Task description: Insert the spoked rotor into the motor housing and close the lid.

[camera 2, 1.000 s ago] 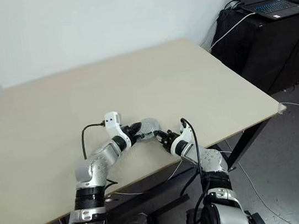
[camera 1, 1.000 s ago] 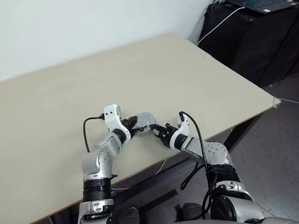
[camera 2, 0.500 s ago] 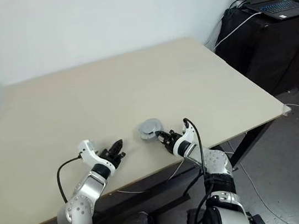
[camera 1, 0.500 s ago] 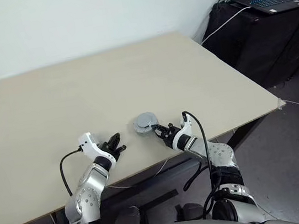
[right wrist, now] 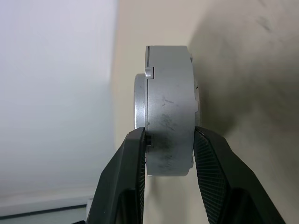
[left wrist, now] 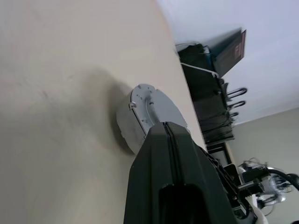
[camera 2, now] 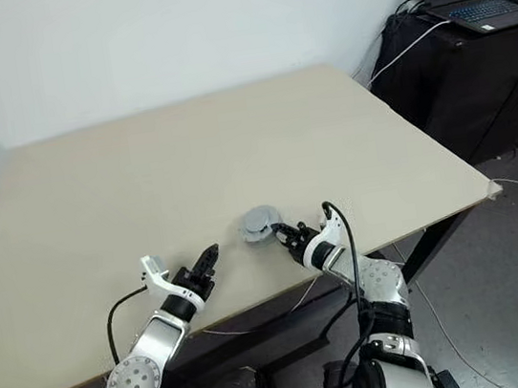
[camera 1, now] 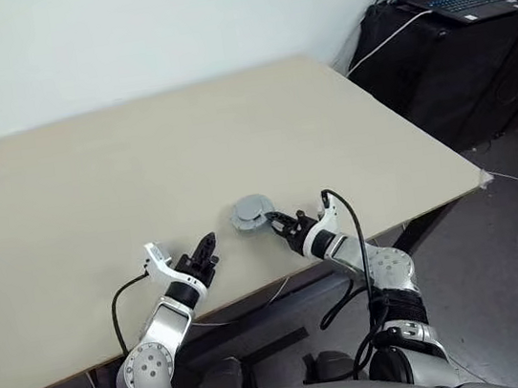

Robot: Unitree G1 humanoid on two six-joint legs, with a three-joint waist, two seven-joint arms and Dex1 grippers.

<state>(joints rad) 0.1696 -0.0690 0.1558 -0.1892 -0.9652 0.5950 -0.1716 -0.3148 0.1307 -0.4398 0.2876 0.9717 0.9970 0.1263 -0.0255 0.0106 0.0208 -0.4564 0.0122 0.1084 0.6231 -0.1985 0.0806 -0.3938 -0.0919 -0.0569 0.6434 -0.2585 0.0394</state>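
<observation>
The right tool (right wrist: 169,149) pinches the grey round metal motor housing (right wrist: 169,109) with its lid, holding it up above the beige desk (camera 1: 139,163); the left tool (camera 1: 203,252) is closed, empty.

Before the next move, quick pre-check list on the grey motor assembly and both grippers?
1. Right gripper clamped on the round grey metal motor housing, fingers on its two flat faces: ok.
2. Flat pale-grey lid seated on the housing, seam looks flush: ok.
3. Spoked rotor inside: cannot tell, the closed case hides it.
4. Housing resting on the beige table: no, it is held in the air above the surface.
5. Left gripper shut, holding nothing, apart from the housing: ok.
6. Table around the housing free of loose parts: ok.
</observation>
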